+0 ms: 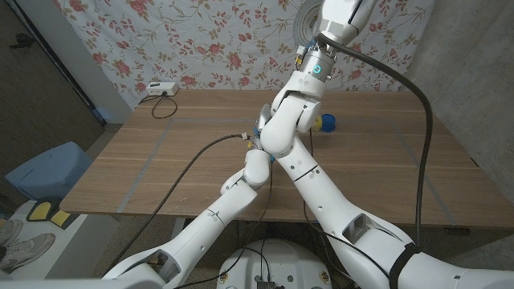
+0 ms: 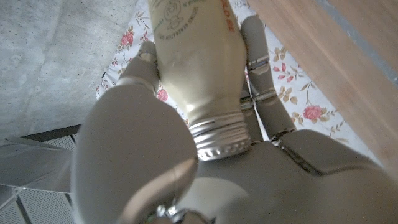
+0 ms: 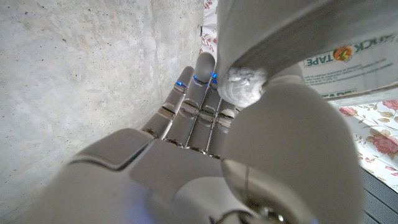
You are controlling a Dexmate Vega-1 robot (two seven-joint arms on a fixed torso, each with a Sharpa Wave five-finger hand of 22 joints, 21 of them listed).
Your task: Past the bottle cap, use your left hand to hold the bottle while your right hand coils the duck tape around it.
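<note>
The left hand [image 2: 186, 162] fills the near part of its wrist view, fingers [image 2: 264, 81] wrapped around a cream bottle [image 2: 196, 56], holding it at the shoulder, its silver screw cap against the palm. In the right wrist view the right hand [image 3: 249, 155] holds the tape [image 3: 298, 43], a grey roll with a printed white inner ring, thumb pressed on it and fingers [image 3: 193, 106] straight beside it. In the head view both arms cross above the middle of the desk [image 1: 161, 160]; the blue and yellow end of the held bottle shows just right of them.
</note>
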